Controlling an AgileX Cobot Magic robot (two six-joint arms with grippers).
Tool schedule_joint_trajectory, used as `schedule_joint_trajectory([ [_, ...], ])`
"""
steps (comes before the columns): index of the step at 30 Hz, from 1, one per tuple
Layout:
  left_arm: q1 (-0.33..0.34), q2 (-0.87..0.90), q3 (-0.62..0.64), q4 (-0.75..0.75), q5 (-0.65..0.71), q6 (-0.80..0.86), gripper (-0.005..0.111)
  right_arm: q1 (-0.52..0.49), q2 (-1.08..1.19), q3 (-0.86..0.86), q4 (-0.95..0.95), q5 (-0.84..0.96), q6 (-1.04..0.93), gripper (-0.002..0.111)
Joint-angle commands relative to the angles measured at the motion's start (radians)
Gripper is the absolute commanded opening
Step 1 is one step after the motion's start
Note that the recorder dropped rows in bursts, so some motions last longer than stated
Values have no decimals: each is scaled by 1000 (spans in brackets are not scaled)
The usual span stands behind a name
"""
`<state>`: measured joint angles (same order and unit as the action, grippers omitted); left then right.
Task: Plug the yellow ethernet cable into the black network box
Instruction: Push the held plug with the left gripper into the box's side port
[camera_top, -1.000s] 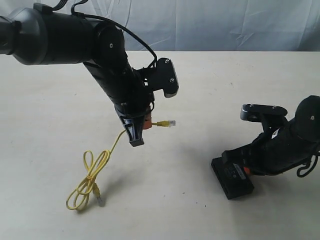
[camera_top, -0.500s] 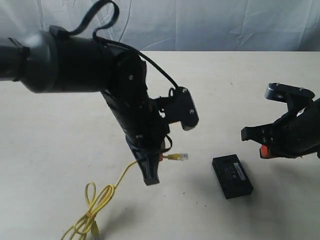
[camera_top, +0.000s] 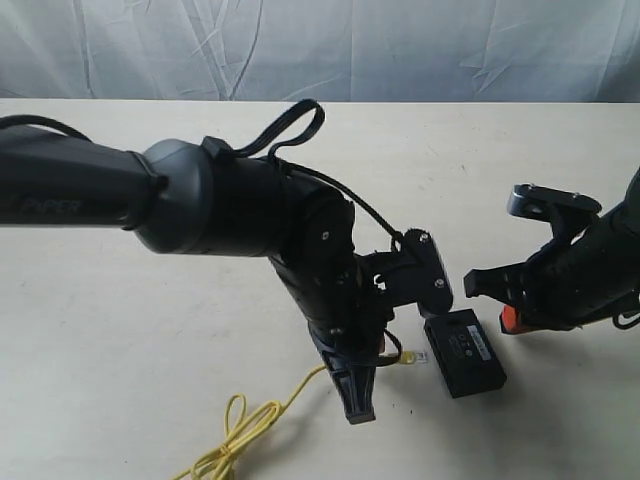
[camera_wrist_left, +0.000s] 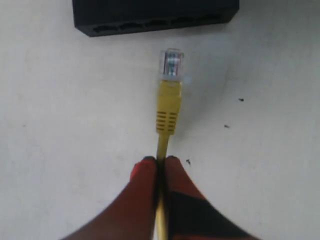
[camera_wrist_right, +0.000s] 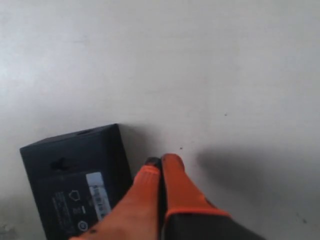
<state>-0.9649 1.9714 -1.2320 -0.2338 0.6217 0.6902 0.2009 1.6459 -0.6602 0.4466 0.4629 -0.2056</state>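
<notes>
yellow cable (camera_wrist_left: 167, 107) plug points at black box (camera_wrist_left: 155, 12)

Bulky matte-black left arm (camera_top: 220, 210) — a black cable (camera_top: 306, 104) loops off it; the right arm (camera_top: 590, 270) matches, with orange-red finger pads (camera_wrist_right: 142, 200).

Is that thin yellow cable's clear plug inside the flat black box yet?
Out. The yellow ethernet cable's clear plug sits short of the black network box, with table visible between them.

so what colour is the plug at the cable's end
The plug is clear plastic, on a yellow boot; left wrist view shows it best.
</notes>
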Motion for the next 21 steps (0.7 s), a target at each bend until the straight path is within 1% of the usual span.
schedule_joint_trajectory([
  [1, -4, 37, 6, -28, -22, 6, 0, 20, 5, -2, 6, -18, -12, -1],
  [4, -4, 41, 6, -52, -68, 8, 0, 20, 5, -2, 6, -16, -12, -1],
  [9, -4, 48, 6, -162, -77, 82, 0, 20, 5, -2, 14, -9, -12, -1],
  [12, -4, 58, 6, -172, -104, 82, 0, 28, 5, -2, 14, -3, -12, -1],
  [18, -4, 69, 6, -172, -104, 82, 0, 69, 5, -2, 7, -6, -12, -1],
  [21, -4, 69, 6, -170, -104, 70, 0, 69, 5, -2, 7, -8, -12, -1],
])
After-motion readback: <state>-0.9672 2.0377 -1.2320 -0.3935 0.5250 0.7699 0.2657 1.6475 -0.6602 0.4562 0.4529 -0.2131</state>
